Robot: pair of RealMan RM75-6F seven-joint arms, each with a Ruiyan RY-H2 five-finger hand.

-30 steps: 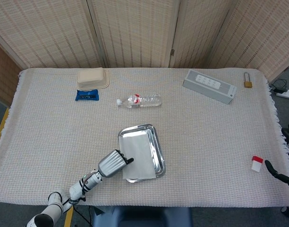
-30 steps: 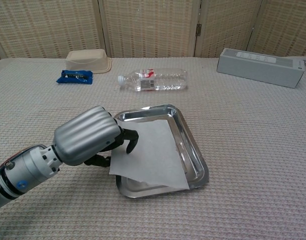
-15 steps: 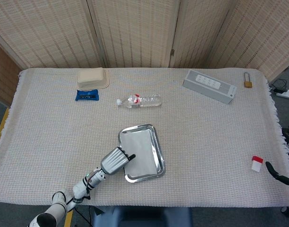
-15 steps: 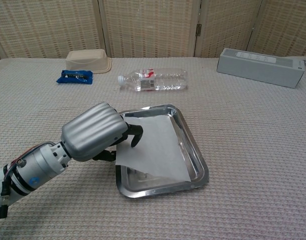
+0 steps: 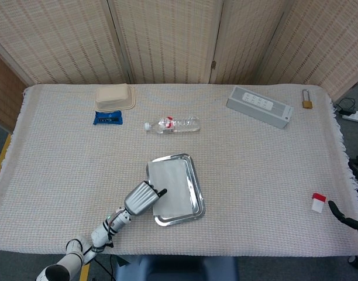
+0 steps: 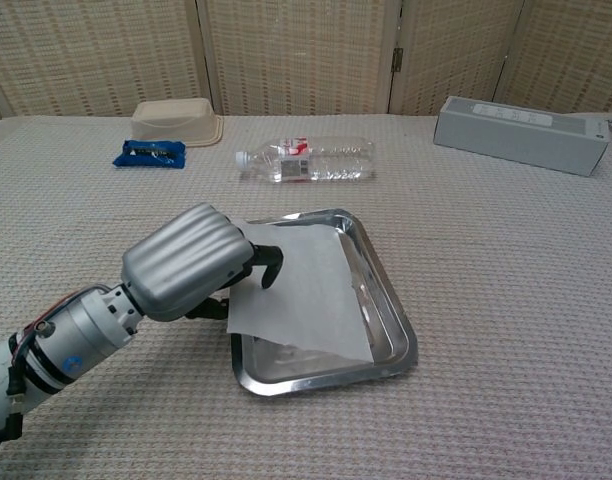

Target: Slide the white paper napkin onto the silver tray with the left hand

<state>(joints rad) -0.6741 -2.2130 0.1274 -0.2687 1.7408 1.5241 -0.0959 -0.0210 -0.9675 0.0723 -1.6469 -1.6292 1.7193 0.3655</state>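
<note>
Left hand (image 6: 191,262) hovers at the left rim of the tray (image 6: 394,318), dark fingertips (image 6: 270,265) curled down onto the napkin's (image 6: 306,290) near-left part; napkin spreads rightward from them inside the tray; right hand (image 5: 350,215) shows only dark fingers at the far right edge, state unclear.

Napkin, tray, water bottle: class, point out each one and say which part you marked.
white paper napkin (image 6: 306,290), chest view, middle of the sheet
silver tray (image 6: 398,325), chest view, right rim
water bottle (image 5: 178,124), head view, middle of its clear body

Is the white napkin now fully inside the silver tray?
Mostly. The napkin lies spread on the tray, but its left edge overlaps the rim under the left hand.
</note>
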